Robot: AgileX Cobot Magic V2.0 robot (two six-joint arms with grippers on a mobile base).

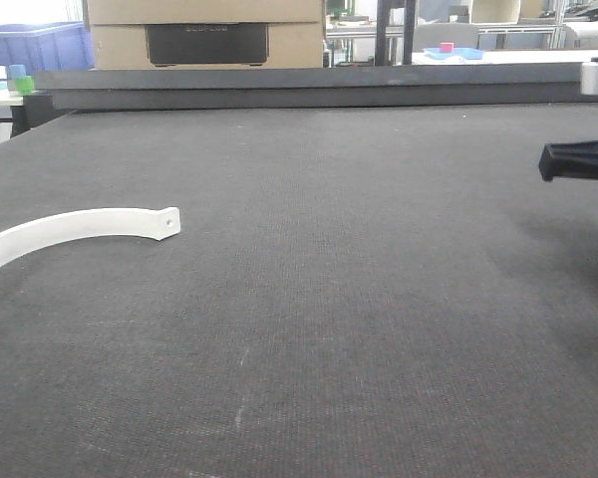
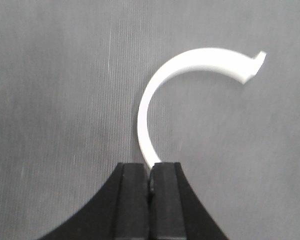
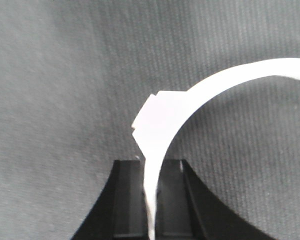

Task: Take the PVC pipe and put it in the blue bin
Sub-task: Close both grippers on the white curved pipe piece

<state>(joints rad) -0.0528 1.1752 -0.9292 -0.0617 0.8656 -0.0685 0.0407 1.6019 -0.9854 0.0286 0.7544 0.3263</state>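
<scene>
1. Presently the L hand (image 2: 150,169) is angled down toward the tabletop (image 2: 50,100). Both black fingers (image 2: 132,200) are pressed together, empty, with one end of the PVC pipe (image 2: 162,82) just beyond their tips. The rest of the arc curls ahead and to the right, ending in a notched tip.
2. R hand (image 3: 151,167): fingers sit either side of a white arc piece (image 3: 157,122) and are closed onto the thin strip running between them. Its squared end sits just past the tips and the arc sweeps off to the right edge. Too blurred for finer detail.
3. Front view: the pipe lies on the tabletop at far left, w/ the squared end and its small round hole toward centre. The other end is cut by the frame edge. A black part of the R arm (image 1: 576,159) pokes in at the right edge, well apart from the pipe.
4. Can't tell whether the R wrist view's white piece is that same pipe.
5. Writing: the cardboard box (image 1: 204,30) behind the tabletop carries a black panel w/ faint lettering, too blurred to read.
6. Only the front view shows the blue bin (image 1: 35,45), back left beyond the tabletop's far edge.
</scene>
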